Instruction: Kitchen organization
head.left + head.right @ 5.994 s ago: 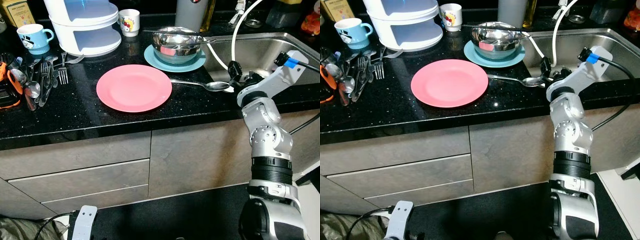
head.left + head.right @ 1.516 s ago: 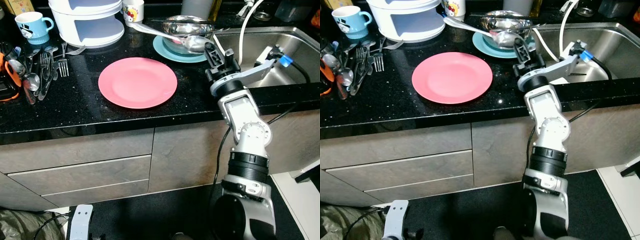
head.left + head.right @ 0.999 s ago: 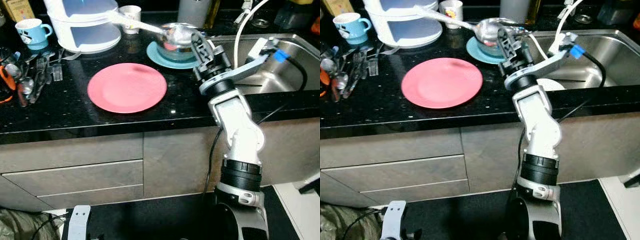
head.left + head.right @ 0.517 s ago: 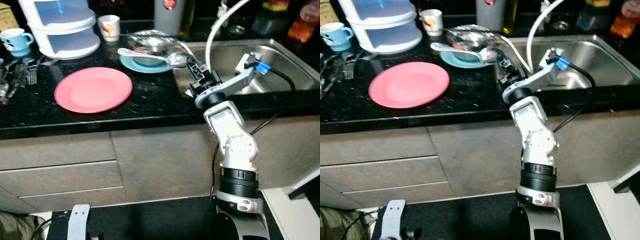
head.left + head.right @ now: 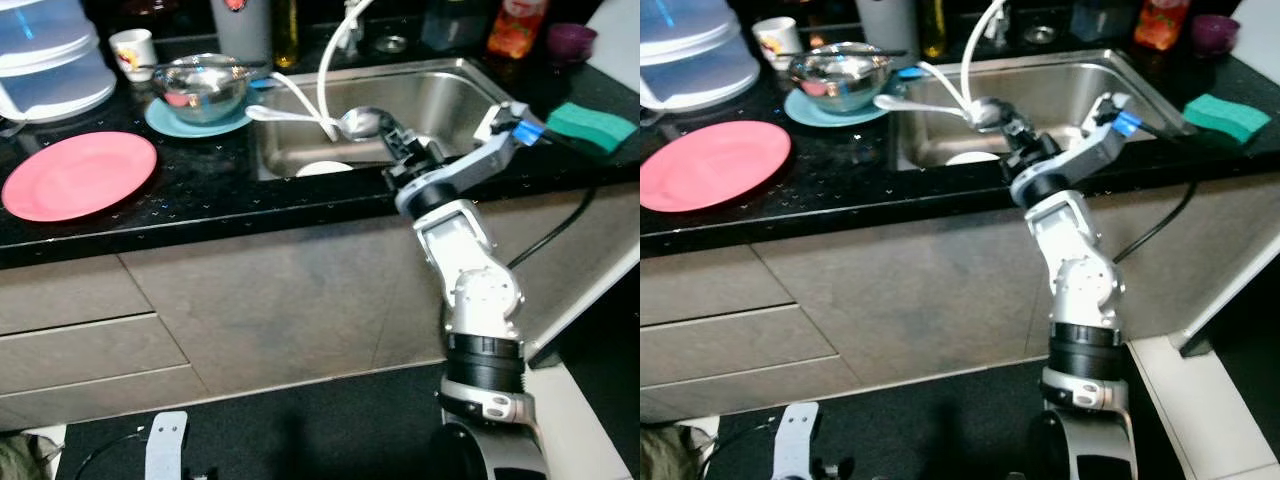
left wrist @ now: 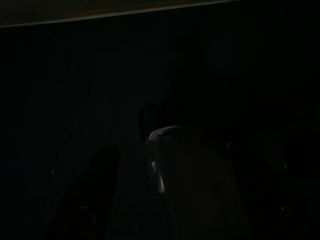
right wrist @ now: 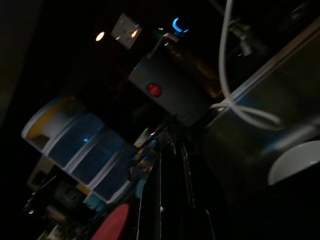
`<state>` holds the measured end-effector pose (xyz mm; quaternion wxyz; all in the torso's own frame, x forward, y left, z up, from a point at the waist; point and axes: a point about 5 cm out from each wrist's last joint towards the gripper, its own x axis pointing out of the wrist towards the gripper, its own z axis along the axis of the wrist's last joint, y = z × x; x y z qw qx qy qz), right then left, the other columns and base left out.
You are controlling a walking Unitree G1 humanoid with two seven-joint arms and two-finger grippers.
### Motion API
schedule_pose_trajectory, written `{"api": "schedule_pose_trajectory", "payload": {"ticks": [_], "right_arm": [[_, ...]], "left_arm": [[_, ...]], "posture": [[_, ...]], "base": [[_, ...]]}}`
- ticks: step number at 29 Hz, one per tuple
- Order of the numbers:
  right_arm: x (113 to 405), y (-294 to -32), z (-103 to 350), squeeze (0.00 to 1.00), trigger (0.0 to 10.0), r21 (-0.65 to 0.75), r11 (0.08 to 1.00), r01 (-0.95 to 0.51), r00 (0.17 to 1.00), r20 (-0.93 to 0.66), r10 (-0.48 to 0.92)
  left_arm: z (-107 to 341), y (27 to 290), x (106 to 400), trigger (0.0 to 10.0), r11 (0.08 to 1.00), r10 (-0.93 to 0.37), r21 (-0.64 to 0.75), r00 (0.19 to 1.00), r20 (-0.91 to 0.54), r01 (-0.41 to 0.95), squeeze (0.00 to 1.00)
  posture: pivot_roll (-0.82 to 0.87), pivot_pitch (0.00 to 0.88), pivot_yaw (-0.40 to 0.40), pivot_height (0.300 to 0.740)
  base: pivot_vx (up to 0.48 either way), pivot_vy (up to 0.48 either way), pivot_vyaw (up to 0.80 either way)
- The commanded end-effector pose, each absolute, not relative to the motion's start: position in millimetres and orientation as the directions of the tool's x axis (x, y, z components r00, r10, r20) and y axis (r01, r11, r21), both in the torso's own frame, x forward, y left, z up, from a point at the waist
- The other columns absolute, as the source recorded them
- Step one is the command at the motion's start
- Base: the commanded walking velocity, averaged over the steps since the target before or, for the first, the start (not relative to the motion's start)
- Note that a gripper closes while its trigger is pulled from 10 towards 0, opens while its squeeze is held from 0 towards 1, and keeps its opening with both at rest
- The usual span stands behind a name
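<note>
1. Left eye view: right claw (image 5: 396, 142) is raised over the near rim of the sink (image 5: 440, 95), fingers pinched on the bowl end of a large metal spoon (image 5: 358, 123). The spoon's handle runs left, out over the sink's left edge toward the table (image 5: 200, 180).
2. In the sink: a white dish (image 5: 323, 169) against the near wall, partly hidden by the rim. A white hose (image 5: 325, 85) arcs down into the basin.
3. On the table, left of the sink: a steel bowl (image 5: 201, 88) sitting on a teal plate (image 5: 190, 121); something dark lies across the bowl's rim. Pink plate (image 5: 78, 174) further left, nothing on it. White cup (image 5: 132, 52) and a white tiered container (image 5: 45, 60) at the far left.
4. Right of the sink: green sponge (image 5: 589, 126) on the table edge.
5. Right eye view: same layout; spoon bowl gripped at the claw tips, above the sink.
6. Left wrist view: nearly black. Left claw state: cannot tell.
7. Right wrist view: dark. Black fingers (image 7: 172, 190) lie close together, pointing toward the tiered container and a grey canister (image 7: 170, 85); the white dish shows in the sink.
</note>
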<state>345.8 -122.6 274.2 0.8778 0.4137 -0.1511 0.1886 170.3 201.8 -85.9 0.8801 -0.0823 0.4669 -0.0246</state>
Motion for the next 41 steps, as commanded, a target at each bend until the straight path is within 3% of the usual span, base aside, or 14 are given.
{"api": "schedule_pose_trajectory", "payload": {"ticks": [1,14,41], "right_arm": [[345.0,-114.5,275.4,0.00,10.0,0.665,0.576,-0.475,0.875,0.427,0.228],[345.6,-114.4,275.0,0.00,10.0,0.670,0.573,-0.471,0.876,0.430,0.218],[346.9,-115.8,283.1,0.00,10.0,0.657,0.551,-0.515,0.850,0.472,0.233]], "left_arm": [[-87.5,207.6,164.6,10.0,0.986,-0.102,-0.156,0.551,-0.828,-0.051,0.00],[-86.9,208.7,165.2,10.0,0.987,-0.099,-0.152,0.557,-0.825,-0.050,0.00],[-87.3,207.9,165.2,10.0,0.990,-0.121,-0.143,0.528,-0.840,-0.001,0.00]], "posture": [[-0.01,0.105,0.017,0.740],[0.00,0.105,0.022,0.740],[0.00,0.097,0.025,0.740]], "base": [[0.000,0.000,0.00],[0.000,0.000,0.00],[0.335,0.000,0.00]]}}
